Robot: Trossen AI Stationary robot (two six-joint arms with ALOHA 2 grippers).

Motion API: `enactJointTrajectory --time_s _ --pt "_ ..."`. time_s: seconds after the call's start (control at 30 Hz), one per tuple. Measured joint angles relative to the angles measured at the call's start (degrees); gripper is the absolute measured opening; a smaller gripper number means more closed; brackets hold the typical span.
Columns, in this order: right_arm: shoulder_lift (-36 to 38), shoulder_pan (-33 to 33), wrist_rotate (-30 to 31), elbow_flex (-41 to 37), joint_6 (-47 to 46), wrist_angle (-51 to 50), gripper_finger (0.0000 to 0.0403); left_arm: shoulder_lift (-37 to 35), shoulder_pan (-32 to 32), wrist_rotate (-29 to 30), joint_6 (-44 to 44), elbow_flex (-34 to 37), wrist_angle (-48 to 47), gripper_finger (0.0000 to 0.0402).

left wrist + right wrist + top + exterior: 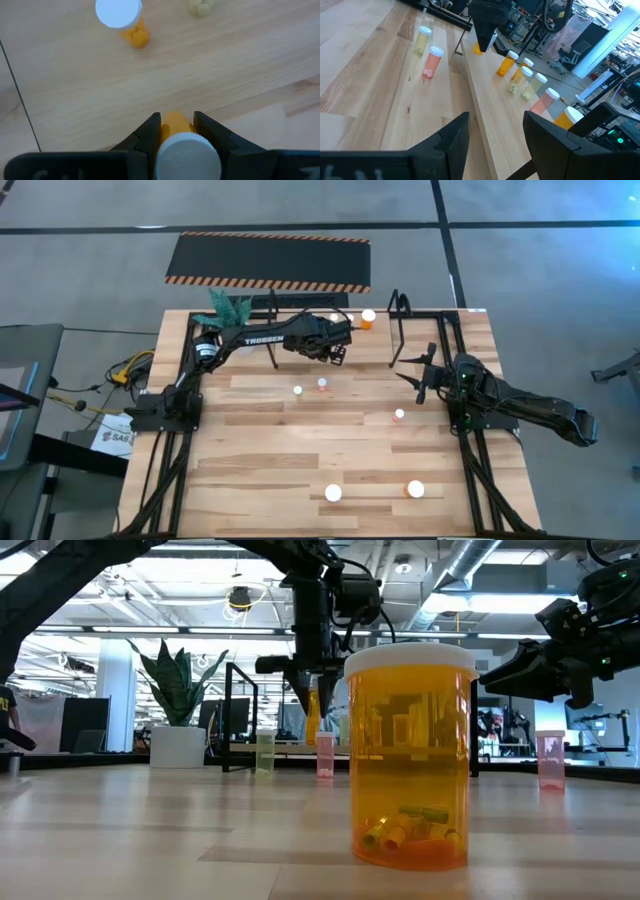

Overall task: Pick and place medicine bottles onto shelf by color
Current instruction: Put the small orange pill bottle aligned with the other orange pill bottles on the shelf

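My left gripper [338, 350] is at the shelf [400, 312] on the far side, pointing down and shut on a small orange medicine bottle [175, 122] with a white cap [189, 156]. Several bottles stand in a row on the shelf board [485, 110]: an orange one [506, 63], pale ones [526, 82] and a pink one [545, 102]. A yellow bottle [297, 390] and two pink bottles [322, 383] [399, 415] stand on the table. Two larger bottles [333, 492] [416, 489] stand near the front edge. My right gripper [495, 137] waits open at the right. My left gripper pinches the orange bottle's body [174, 120] just below the white cap, between its two fingers [150, 131]. The fingers come from above and lie along the bottle, cap toward the wrist. Its lower end [478, 49] sticks out under the fingertips; whether it touches the shelf board I cannot tell.
An orange bottle [131, 27] stands on the board close to the held one. A potted plant [228, 307] stands at the shelf's left end. A hazard-striped mat [268, 262] lies beyond the table. Black frame rails run along both table sides.
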State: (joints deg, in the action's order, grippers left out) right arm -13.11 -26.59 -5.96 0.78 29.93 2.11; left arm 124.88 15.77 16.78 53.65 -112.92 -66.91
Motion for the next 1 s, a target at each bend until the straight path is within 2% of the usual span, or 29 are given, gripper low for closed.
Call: enactJointTrajectory --time_s 0.37,1.0 --pt "0.0 0.0 0.0 0.0 0.0 0.0 0.0207 -0.2 -0.3 1.9 1.2 1.9 3.3 0.0087" --pt "0.0 0.0 0.0 0.0 0.0 0.0 0.0207 -0.2 0.0 3.9 10.9 6.2 6.6 0.0087"
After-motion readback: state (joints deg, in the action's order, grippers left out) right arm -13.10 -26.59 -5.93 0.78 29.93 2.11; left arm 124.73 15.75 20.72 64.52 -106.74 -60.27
